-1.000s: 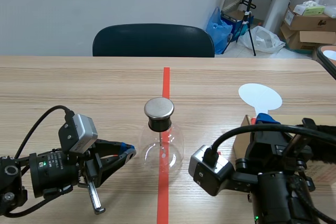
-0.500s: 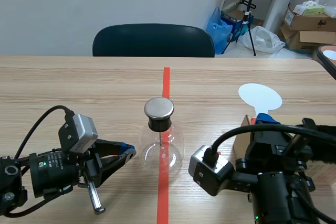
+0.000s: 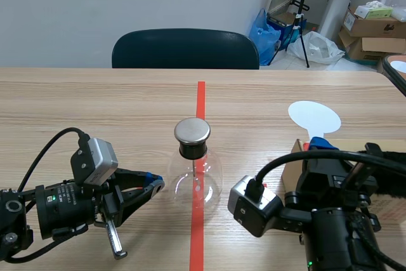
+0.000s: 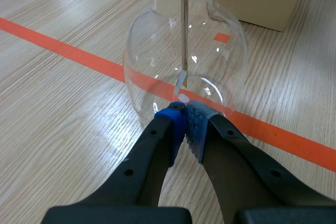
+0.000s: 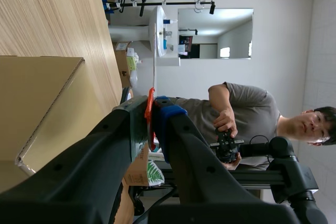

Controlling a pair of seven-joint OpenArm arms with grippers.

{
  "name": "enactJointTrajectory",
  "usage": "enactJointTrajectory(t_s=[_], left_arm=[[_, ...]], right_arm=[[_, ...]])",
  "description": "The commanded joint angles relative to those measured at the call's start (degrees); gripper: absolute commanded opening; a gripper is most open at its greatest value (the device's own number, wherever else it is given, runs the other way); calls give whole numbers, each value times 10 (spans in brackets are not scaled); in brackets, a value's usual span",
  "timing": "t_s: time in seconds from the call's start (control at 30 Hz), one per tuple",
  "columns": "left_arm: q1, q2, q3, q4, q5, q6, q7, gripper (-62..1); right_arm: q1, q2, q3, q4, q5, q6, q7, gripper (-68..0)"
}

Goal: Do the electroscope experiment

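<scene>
Nothing had moved; both arms waited by the glass flask (image 3: pixel 195 176).
It stood between the arms. The left gripper (image 4: pixel 185 109) was pinched shut with nothing in it, its tips just short of the glass. The right gripper (image 5: pixel 151 109) squeezed the thin red handle of the white paddle (image 3: pixel 314 117), well apart from the flask. The touching step looked not yet done; next, the paddle likely had to go to the metal cap (image 3: pixel 192 130).

In the scene view, the right arm (image 3: pixel 330 220) is covering most of the cardboard box (image 3: pixel 296 149) and the stem of the white paddle (image 3: pixel 314 117). In the right wrist view, the right hand (image 5: pixel 152 110) is pinching the paddle's orange-red handle, and its pads are hiding most of it. In the left wrist view, the picture edge is cutting off the flask (image 4: pixel 184 61) at its stopper.
</scene>
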Motion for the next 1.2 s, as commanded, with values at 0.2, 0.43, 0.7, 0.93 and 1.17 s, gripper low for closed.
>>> enactJointTrajectory(t_s=[0.2, 0.43, 0.7, 0.93, 1.17], left_arm=[[0, 0, -1, 9, -8, -3, -10, -578], [0, 0, -1, 9, -8, -3, -10, -578], [0, 0, -1, 9, -8, -3, -10, -578], [0, 0, -1, 9, -8, -3, -10, -578], [0, 0, -1, 9, -8, -3, -10, -578]], right_arm=[[4, 3, -1, 5, 0, -6, -2, -665], [4, 3, -1, 5, 0, -6, 11, -665], [4, 3, -1, 5, 0, -6, 90, -665], [4, 3, -1, 5, 0, -6, 189, -665], [4, 3, -1, 5, 0, -6, 280, -665]])
